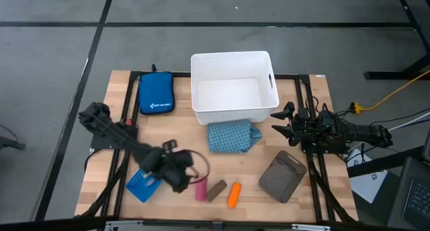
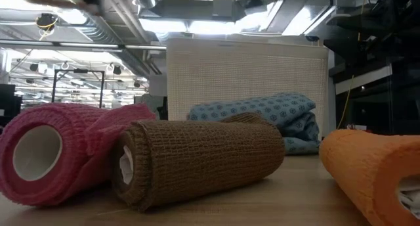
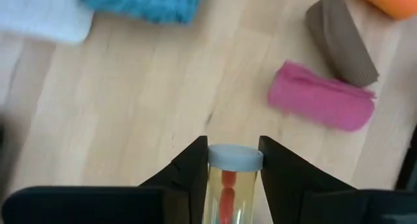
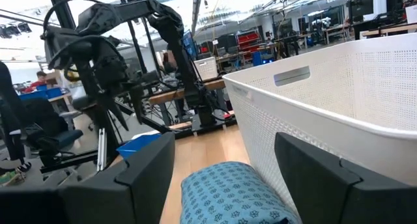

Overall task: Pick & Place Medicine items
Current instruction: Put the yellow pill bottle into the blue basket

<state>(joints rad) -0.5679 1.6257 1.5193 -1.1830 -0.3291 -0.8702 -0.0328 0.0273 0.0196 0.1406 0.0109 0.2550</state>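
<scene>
1. Left wrist view: the left gripper (image 3: 233,178) is clamped on a clear vial (image 3: 229,185) with a pale blue cap and something red inside.
2. It hangs over bare wood just beside the pink roll (image 3: 322,103), which touches the brown roll (image 3: 342,40).
3. High view: the orange roll (image 1: 233,195) lies just past the brown one; the teal pack (image 1: 232,136) sits near the white bin (image 1: 232,87).
4. Right gripper (image 4: 228,165) waits with fingers spread, beside the bin.
</scene>
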